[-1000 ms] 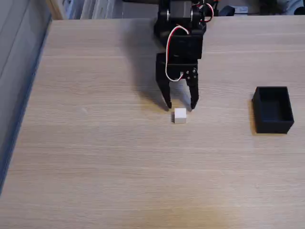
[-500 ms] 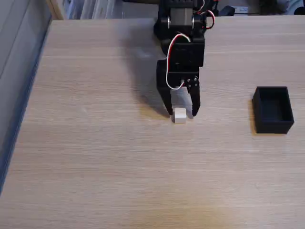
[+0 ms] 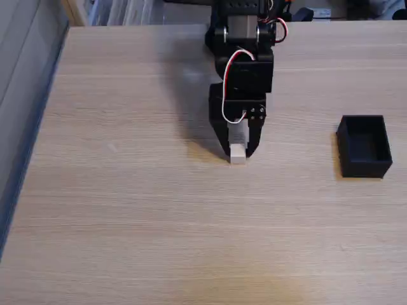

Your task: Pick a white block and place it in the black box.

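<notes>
Pincer: the gripper (image 3: 238, 152) points down at the bench (image 3: 127, 210), its two fingers drawn in against the sides of the white block (image 3: 238, 154); it looks clenched on the block, the grasp made or all but made.
Block: on the bench surface near the middle, a little toward the far edge, nothing showing it lifted.
Why held so: fingers straddle the cube from either side so it can be raised without tipping.
Box: the black box (image 3: 364, 146) stands open-topped near the right edge of the bench, well apart from the block.
Step in hand: likely securing the grip; lift and carry to the right remain.
</notes>
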Action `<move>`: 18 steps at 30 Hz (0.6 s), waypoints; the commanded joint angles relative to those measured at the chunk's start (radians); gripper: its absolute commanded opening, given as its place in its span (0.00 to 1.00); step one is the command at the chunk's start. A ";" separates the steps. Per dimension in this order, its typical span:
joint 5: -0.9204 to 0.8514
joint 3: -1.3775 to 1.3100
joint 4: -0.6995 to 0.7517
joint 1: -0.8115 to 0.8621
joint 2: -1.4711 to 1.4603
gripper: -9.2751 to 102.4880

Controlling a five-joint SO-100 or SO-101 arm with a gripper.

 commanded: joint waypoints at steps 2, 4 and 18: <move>-0.005 -0.037 0.048 0.002 0.000 0.12; -0.009 -0.046 0.074 -0.003 0.002 0.10; 0.038 -0.291 0.399 -0.192 0.169 0.08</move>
